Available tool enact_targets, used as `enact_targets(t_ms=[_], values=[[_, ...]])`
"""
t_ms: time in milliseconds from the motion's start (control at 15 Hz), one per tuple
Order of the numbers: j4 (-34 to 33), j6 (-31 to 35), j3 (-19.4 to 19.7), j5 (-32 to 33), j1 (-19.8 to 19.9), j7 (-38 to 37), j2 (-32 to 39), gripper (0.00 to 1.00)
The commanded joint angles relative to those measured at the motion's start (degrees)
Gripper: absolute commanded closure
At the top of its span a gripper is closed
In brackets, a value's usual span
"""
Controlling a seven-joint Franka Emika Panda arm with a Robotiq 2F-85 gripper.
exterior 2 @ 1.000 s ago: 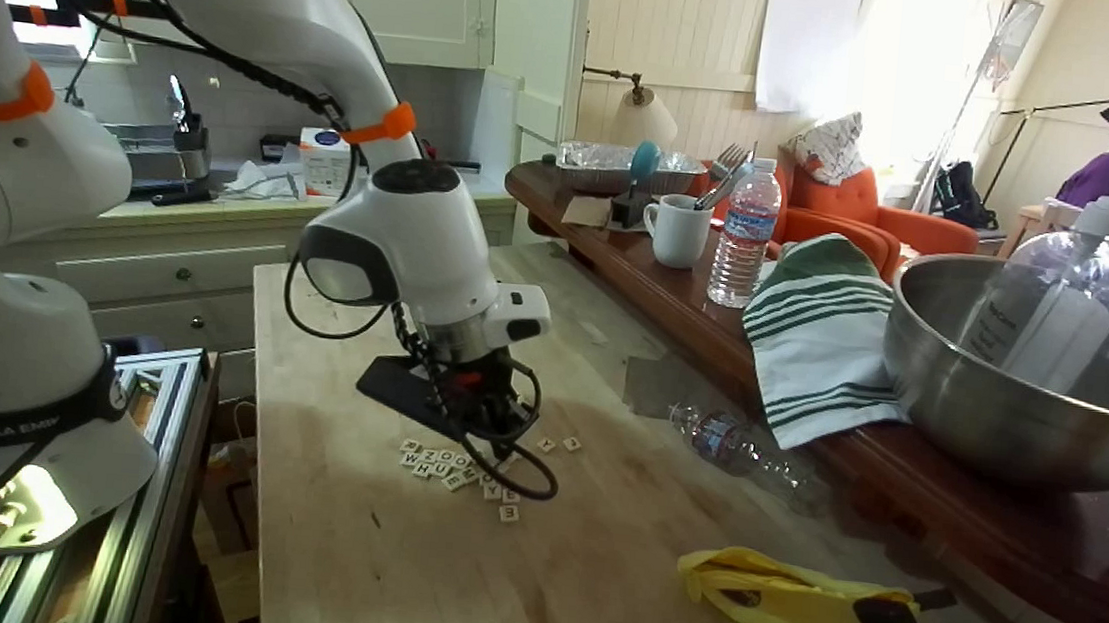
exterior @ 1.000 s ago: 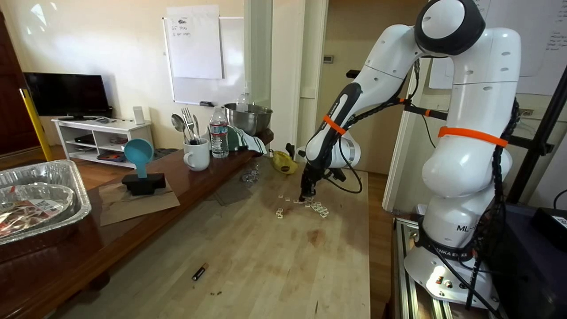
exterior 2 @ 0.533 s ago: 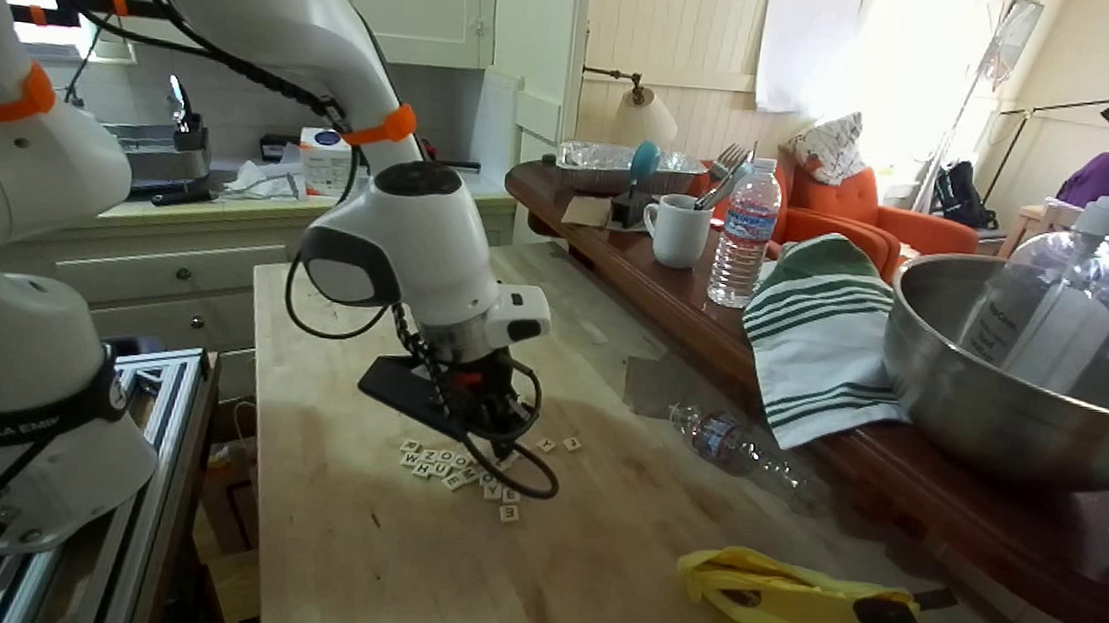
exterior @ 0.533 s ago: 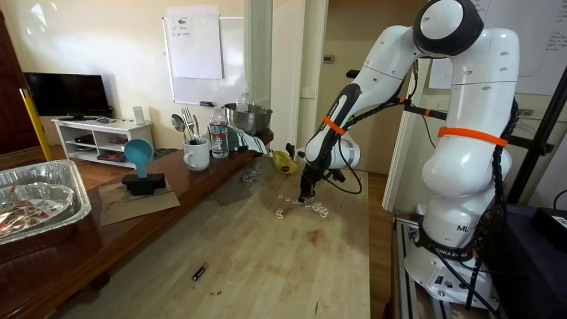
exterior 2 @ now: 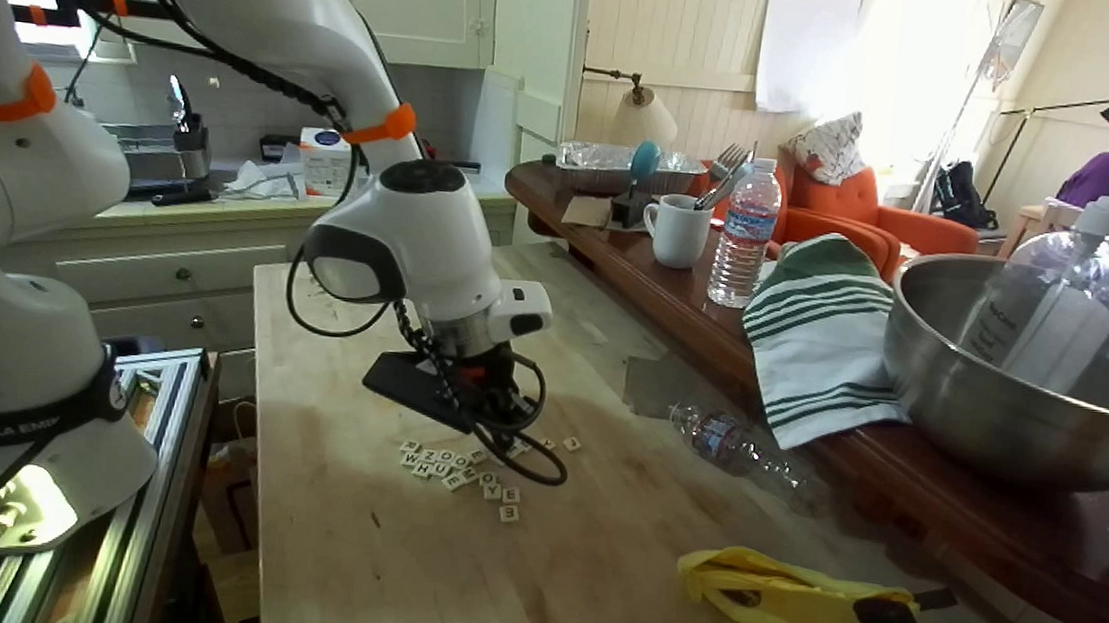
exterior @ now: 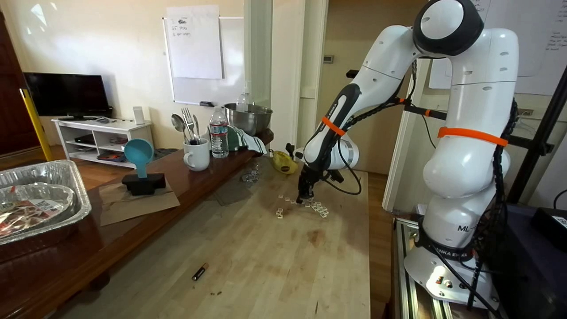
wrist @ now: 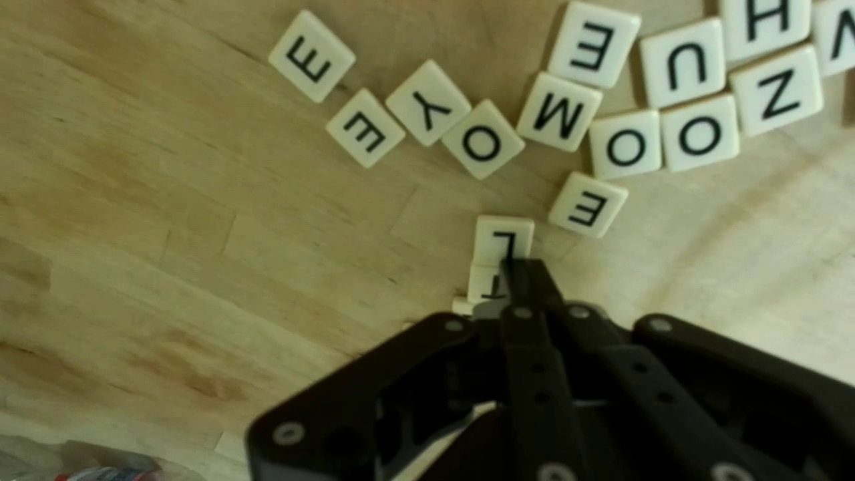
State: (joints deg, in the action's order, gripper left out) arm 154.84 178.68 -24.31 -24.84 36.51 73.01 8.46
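Jaws clenched tight, pressed together, aimed down at the worktop (exterior: 257, 248). Wrist view: they overlap a corner of the L tile (wrist: 489, 234) and part-cover the T tile (wrist: 482, 282) right against it; contact can't be told. E tile (wrist: 588, 204) just beside the L. Next out, more letter tiles (wrist: 560, 112), face up: M, two Os side by side, Z, U, H, then O, Y and a couple of Es. Whole spread sits about midway between robot-side edge and ledge-side edge, toward one end. Yellow bag (exterior 2: 790, 598) by that end's ledge-side corner; clear bottle (exterior 2: 719, 436) on its side along the ledge-side edge. Battery (exterior: 200, 271) toward the opposite end, nearer the ledge side. Up on the wooden ledge (exterior: 190, 184): white mug (exterior 2: 679, 232) with cutlery (exterior: 188, 122), water bottle (exterior 2: 747, 233), striped towel (exterior 2: 818, 335), steel bowl (exterior 2: 1027, 413) with pump bottle (exterior 2: 1046, 319) inside.
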Motion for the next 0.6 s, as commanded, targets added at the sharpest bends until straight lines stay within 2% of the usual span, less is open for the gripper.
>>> enact_targets(t_ms=[0, 333, 533], values=[[0.5, -1.8, 0.4, 0.0, -0.6, -0.7, 0.0, 1.0], [-0.4, -0.2, -4.7, -4.6, 2.3, 1.4, -1.0, 1.0], [-0.4, 0.4, -4.0, -3.8, 1.8, 0.4, -0.5, 1.0]])
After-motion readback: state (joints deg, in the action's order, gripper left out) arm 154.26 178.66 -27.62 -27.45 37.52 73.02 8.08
